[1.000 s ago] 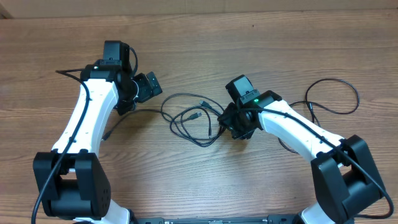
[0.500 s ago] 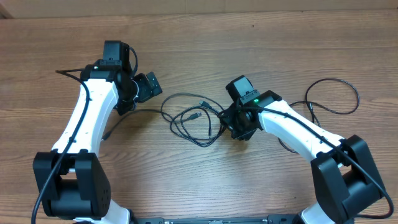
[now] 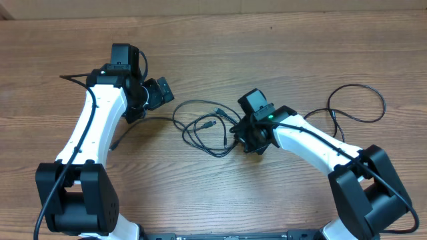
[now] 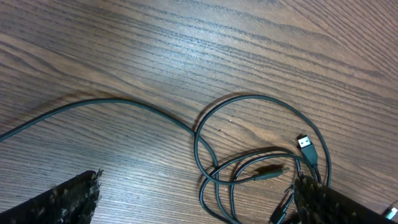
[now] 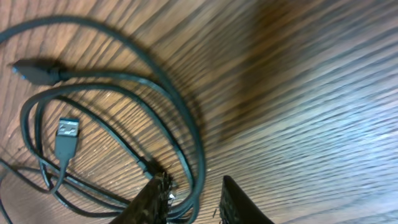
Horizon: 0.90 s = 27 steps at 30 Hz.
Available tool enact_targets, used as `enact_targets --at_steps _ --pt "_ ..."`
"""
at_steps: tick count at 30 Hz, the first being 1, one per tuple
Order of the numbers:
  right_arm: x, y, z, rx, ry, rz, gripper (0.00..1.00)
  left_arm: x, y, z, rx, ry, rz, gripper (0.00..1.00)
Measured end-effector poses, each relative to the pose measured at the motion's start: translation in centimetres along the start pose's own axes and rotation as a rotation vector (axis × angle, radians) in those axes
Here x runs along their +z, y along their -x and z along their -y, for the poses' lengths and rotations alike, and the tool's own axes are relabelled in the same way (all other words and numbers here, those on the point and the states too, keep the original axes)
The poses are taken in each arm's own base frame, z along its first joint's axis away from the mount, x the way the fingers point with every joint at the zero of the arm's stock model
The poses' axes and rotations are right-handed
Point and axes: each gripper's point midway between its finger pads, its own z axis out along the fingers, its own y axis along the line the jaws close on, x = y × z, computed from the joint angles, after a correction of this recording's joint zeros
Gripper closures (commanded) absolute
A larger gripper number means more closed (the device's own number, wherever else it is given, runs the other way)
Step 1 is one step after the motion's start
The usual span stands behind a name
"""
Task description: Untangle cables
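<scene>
Your tangle of thin black cables (image 3: pixel 203 127) lies on the brown wood-grain table (image 3: pixel 280 47), in the middle, between the two arms. In the overhead view it reads as a few overlapping loops. Where one strand crosses over or under another is too fine to sort out from there.

Your left gripper (image 3: pixel 159 93) sits just left of the tangle with its jaws released and spread wide, holding nothing. In its wrist view (image 4: pixel 196 182) only the tips of the dark fingers (image 4: pixel 68 199) show at the bottom corners. The loops (image 4: pixel 261 143) run off the lower edge between them, and one long strand leaves the frame on the left. A flat silver-tipped USB plug (image 4: pixel 306 143) lies beside the right-hand finger.

Your right gripper (image 3: pixel 238 135) is at the right edge of the tangle, its fingertips hidden under its own wrist from above. The right wrist view (image 5: pixel 196 185) is soft with blur. The two fingers (image 5: pixel 152 200) stand close together on either side of a couple of strands (image 5: pixel 124 87), with a gap left between them. You cannot tell whether they actually pinch the cable. The USB plug (image 5: pixel 67 132) and a darker moulded plug (image 5: pixel 34 70) lie clear of the fingers.

A separate thin black cord (image 3: pixel 360 100) loops at the far right, part of it disappearing beneath the right arm.
</scene>
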Motion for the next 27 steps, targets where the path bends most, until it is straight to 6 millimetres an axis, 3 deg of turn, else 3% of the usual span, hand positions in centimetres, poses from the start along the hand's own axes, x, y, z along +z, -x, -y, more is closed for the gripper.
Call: enact_targets --at_steps 6,27 --pt "0.19 -0.6 0.15 -0.002 -0.024 0.03 0.76 0.0 0.0 0.0 0.0 0.0 0.0 0.0" --pt "0.18 0.07 0.41 0.041 -0.039 0.08 0.8 0.0 0.0 0.0 0.0 0.0 0.0 0.0"
